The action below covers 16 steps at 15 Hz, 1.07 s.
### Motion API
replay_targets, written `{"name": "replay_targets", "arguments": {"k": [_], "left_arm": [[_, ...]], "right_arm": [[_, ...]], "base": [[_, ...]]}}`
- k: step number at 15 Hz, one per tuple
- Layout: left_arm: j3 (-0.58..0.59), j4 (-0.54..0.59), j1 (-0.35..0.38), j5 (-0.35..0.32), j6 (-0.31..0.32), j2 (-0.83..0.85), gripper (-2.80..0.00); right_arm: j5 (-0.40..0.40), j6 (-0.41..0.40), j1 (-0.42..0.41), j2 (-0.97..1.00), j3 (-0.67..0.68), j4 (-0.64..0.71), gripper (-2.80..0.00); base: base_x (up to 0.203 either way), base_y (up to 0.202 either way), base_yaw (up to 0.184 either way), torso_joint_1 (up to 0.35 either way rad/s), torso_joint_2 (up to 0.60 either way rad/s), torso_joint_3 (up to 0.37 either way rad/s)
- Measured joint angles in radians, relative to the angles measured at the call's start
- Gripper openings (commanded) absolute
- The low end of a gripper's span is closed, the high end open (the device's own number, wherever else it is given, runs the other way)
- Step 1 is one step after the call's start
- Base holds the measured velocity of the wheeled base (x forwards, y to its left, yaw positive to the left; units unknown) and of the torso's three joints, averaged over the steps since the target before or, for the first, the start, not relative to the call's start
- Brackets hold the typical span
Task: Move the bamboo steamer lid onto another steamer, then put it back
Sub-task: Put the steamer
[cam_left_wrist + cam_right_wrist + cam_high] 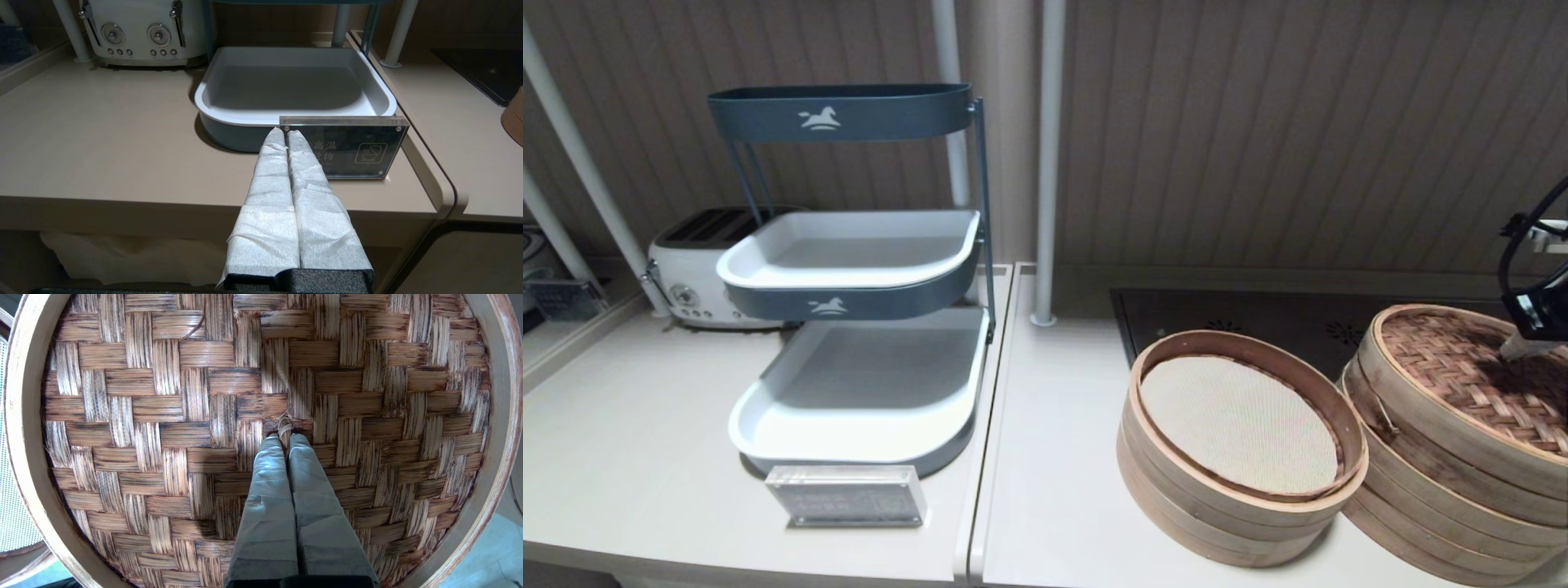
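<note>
The bamboo steamer lid (1462, 367), reddish-brown weave in a pale rim, lies on top of another steamer (1437, 490), a stack of pale rings with a dark wire tie (1378, 402), at the far right. My right gripper (1523, 347) comes down on the lid's middle. In the right wrist view the woven top (163, 416) fills the picture, and the right gripper (285, 437) is shut on a small fibre loop at its centre. My left gripper (284, 132) is shut on nothing, parked low before the counter's front edge, out of the head view.
An open steamer stack with a cream mesh liner (1241, 498) stands directly left of the lidded one. Behind both lies a dark cooktop (1258, 314). A three-tier tray rack (849, 269), a toaster (686, 269), an acrylic sign (848, 494) and a white pole (1045, 163) occupy the left.
</note>
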Motion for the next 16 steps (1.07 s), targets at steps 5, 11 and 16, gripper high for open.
{"name": "replay_targets", "arguments": {"k": [5,11,16], "left_arm": [[0.0,0.0,0.0,0.0,0.0,0.0,-2.8],[0.0,0.0,0.0,0.001,0.0,0.0,-2.8],[0.0,0.0,0.0,0.0,0.0,0.0,-2.8]], "right_arm": [[0.0,-0.002,0.001,0.001,0.004,-0.003,-2.8],[0.0,-0.006,0.0,-0.002,0.004,-0.002,-2.8],[0.0,-0.006,0.0,0.0,-0.002,-0.006,-2.8]], "base": [[0.0,0.0,0.0,0.0,0.0,0.0],[0.0,0.0,0.0,0.0,0.0,0.0],[0.0,0.0,0.0,0.0,0.0,0.0]]}}
